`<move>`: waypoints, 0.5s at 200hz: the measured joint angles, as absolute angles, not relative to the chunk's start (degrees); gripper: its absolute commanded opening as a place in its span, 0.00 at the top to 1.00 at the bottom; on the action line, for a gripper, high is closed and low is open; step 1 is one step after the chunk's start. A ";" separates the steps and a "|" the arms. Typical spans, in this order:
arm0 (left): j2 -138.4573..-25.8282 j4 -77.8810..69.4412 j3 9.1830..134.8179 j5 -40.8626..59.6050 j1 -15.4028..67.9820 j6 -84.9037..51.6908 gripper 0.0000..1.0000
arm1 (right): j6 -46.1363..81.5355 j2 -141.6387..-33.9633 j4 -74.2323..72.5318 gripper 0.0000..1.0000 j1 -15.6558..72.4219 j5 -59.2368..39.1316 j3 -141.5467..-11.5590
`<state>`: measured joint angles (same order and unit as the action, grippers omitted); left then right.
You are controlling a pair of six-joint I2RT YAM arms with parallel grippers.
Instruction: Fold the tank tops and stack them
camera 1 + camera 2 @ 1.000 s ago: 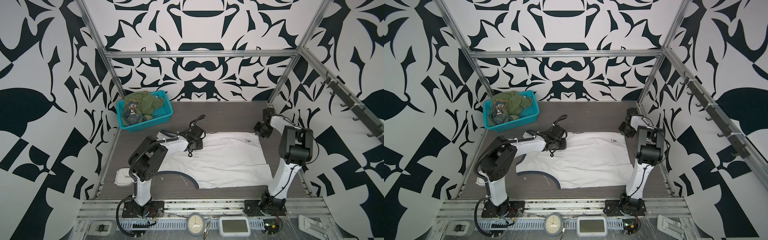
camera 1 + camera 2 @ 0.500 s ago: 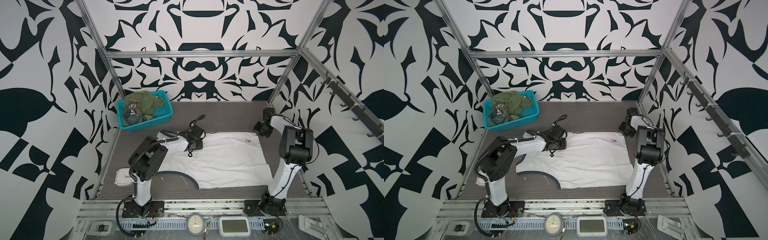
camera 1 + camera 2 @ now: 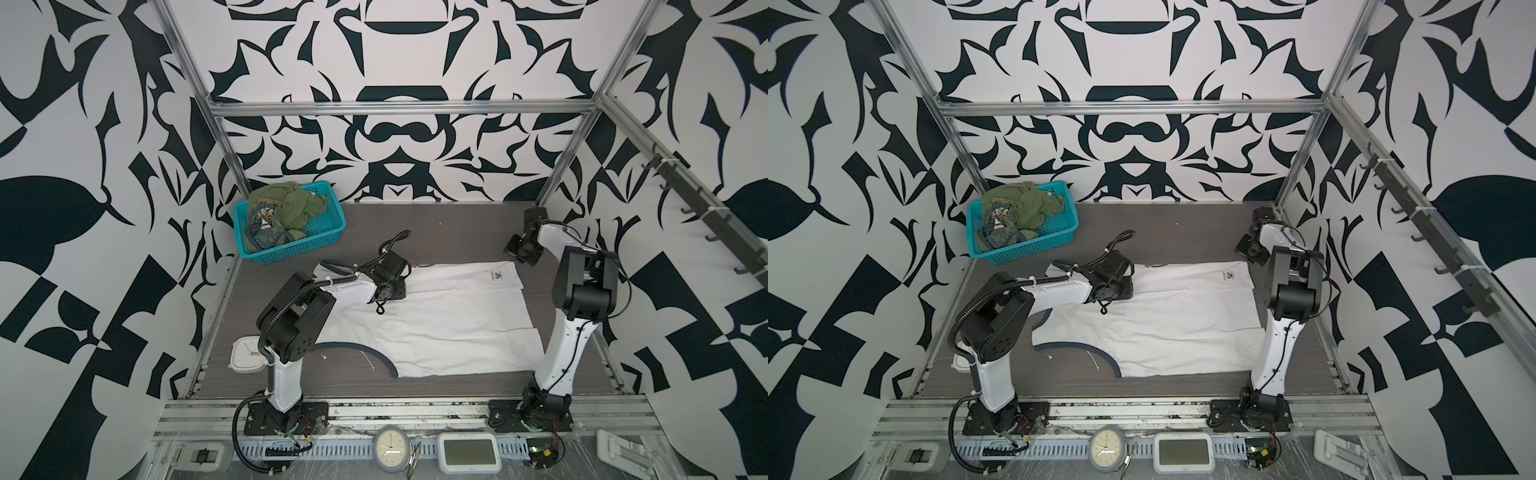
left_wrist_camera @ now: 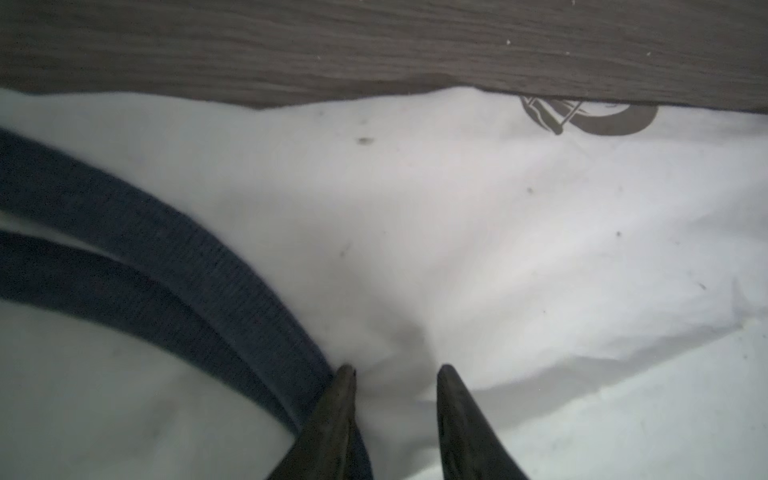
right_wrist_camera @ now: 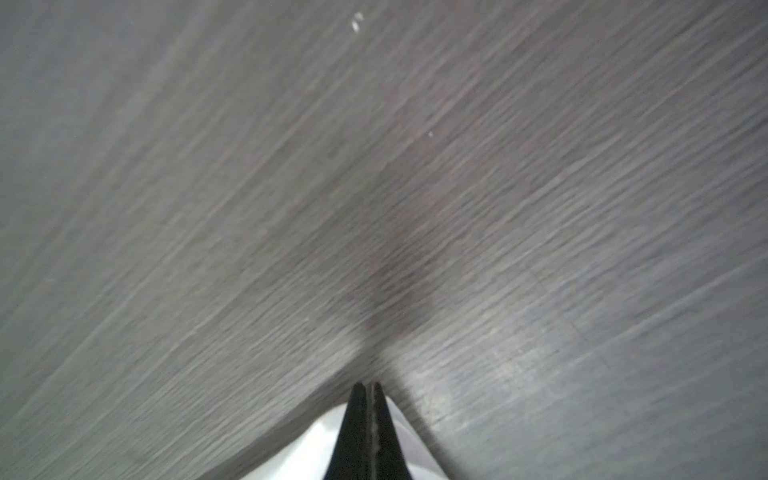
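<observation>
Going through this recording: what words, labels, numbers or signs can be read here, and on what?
Nothing reads clearly.
White top, label: dark mark, too small to read.
White top, print at its edge in the left wrist view: partial graphic, no letters.
Olive top, badge print: lettering blurred.
Round clock: numerals too small.
Square clock: numerals too small.
Screen: blank.

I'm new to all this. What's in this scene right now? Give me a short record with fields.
white top: spread on the table
green top: bunched in the basket, far left
left gripper: open, tips on the white top beside its navy trim
right gripper: shut on the white top's far right corner
stack: none yet
</observation>
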<state>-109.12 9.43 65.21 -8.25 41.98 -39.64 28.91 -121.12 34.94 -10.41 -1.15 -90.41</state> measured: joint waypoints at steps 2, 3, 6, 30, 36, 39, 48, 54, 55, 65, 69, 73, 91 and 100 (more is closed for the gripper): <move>-109.12 9.43 65.21 -8.25 41.98 -39.64 0.63 | 28.91 -121.25 35.00 1.00 -10.41 -1.13 -90.41; -109.12 9.43 65.21 -8.23 41.98 -39.64 0.63 | 28.91 -121.30 35.03 1.00 -10.41 -1.10 -90.43; -109.12 9.41 65.21 -8.21 41.98 -39.62 0.62 | 28.91 -121.47 35.14 1.00 -10.41 -1.04 -90.48; -109.08 9.39 65.21 -7.97 41.98 -39.59 0.60 | 28.93 -122.19 35.99 0.72 -10.52 -0.67 -91.13; -109.03 9.37 65.23 -7.88 42.00 -39.59 0.59 | 28.53 -122.15 36.16 0.64 -10.52 -0.47 -91.13; -109.03 9.39 65.23 -7.81 42.00 -39.59 0.58 | 28.97 -121.97 36.27 0.61 -10.52 -0.27 -91.13; -109.01 9.41 65.32 -7.64 42.00 -39.59 0.58 | 28.36 -121.58 36.69 0.54 -10.52 0.36 -91.11; -108.99 9.50 65.41 -7.55 42.00 -39.62 0.57 | 28.40 -121.03 36.97 0.51 -10.50 0.97 -91.02; -108.99 9.52 65.43 -7.53 42.00 -39.59 0.57 | 28.32 -120.99 36.99 0.50 -10.50 0.99 -91.00; -108.99 9.87 65.63 -7.40 42.00 -39.59 0.57 | 28.80 -119.39 37.21 0.48 -10.20 2.09 -90.48; -108.99 10.09 65.71 -7.33 42.00 -39.59 0.57 | 28.49 -118.58 37.23 0.47 -10.02 2.57 -90.06; -109.01 10.24 65.78 -7.25 42.00 -39.59 0.57 | 28.80 -117.56 37.23 0.47 -9.85 3.01 -89.58; -109.03 10.96 66.15 -6.98 42.02 -39.62 0.57 | 29.02 -111.96 37.06 0.47 -8.49 4.14 -86.54; -109.10 11.38 66.32 -6.81 42.06 -39.62 0.57 | 29.39 -109.03 36.67 0.47 -7.11 4.10 -84.77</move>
